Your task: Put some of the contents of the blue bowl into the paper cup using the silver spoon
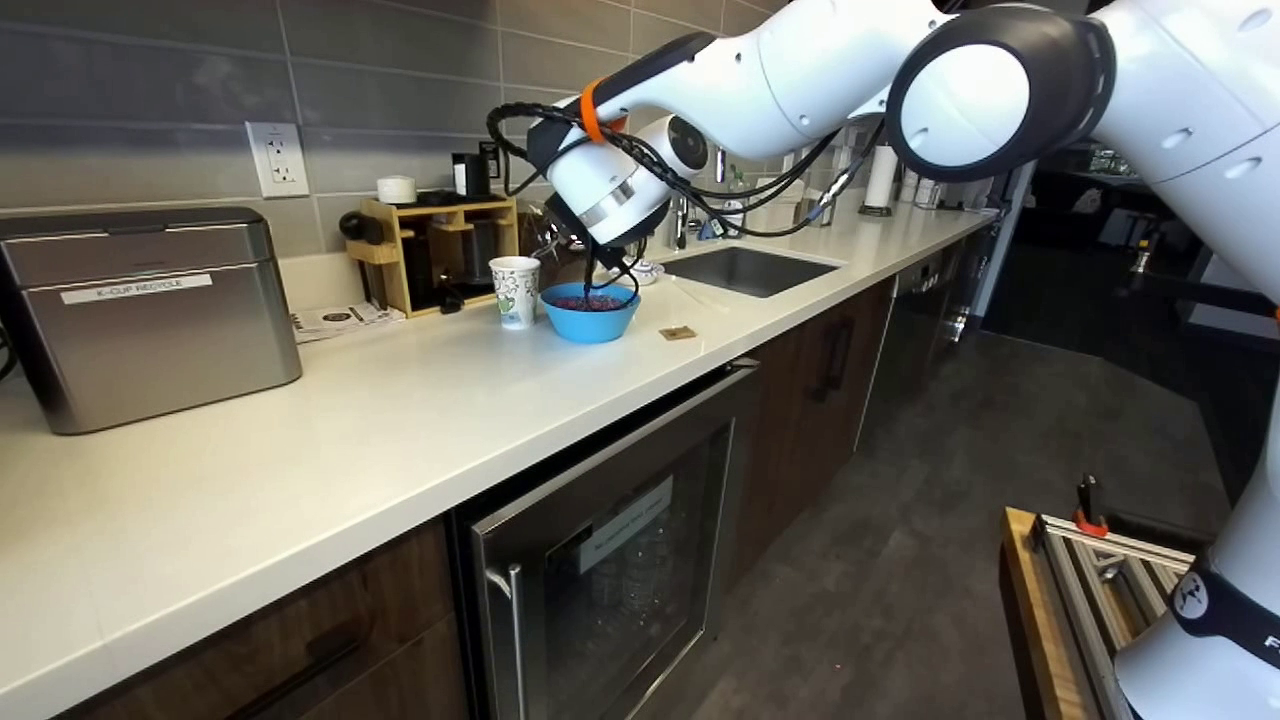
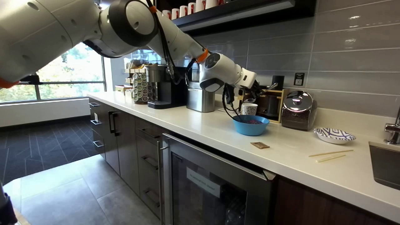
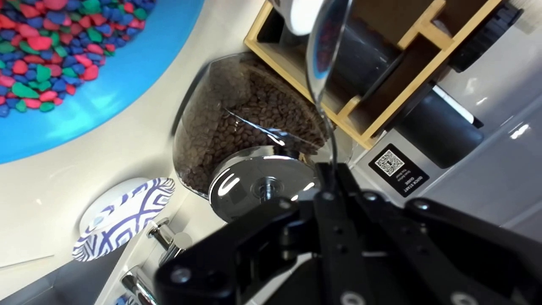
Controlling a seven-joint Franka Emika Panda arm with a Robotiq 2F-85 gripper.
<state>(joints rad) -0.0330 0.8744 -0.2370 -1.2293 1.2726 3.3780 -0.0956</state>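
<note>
1. The gripper [image 3: 333, 173] is pinching the silver spoon [image 3: 318, 76] by its handle, its jaws pressing together on the thin metal; the spoon's broad end is reaching out past the jaws, blue and red glinting on it; whether it is carrying anything is hard to tell.

2. The blue bowl [image 2: 250, 128] is standing upright on the counter [image 1: 300, 480], lower than the gripper in both exterior views; red, blue and green pebbles [image 3: 55, 59] are lying inside it; in the wrist view the bowl is showing off to one side of the spoon, the two sitting apart.

3. The paper cup [image 1: 516, 292] is standing upright just beside the blue bowl, also lower than the gripper; in the wrist view the spoon's broad end is overlapping the cup's edge; whether it is hanging over the opening or beside it is hard to make out.

4. Black cables [image 1: 655, 160] are running along the arm [image 1: 780, 80] and dangling toward the blue bowl; whether they are touching the pebbles is unclear.

5. A bean jar [image 2: 298, 114] is standing beside a wooden rack [image 1: 372, 250]; a patterned paper bowl [image 2: 334, 135] is resting near the jar; a small brown packet [image 2: 259, 145] is lying flat near the blue bowl; two thin sticks [image 2: 331, 158] are lying near the sink [image 2: 384, 165].
</note>
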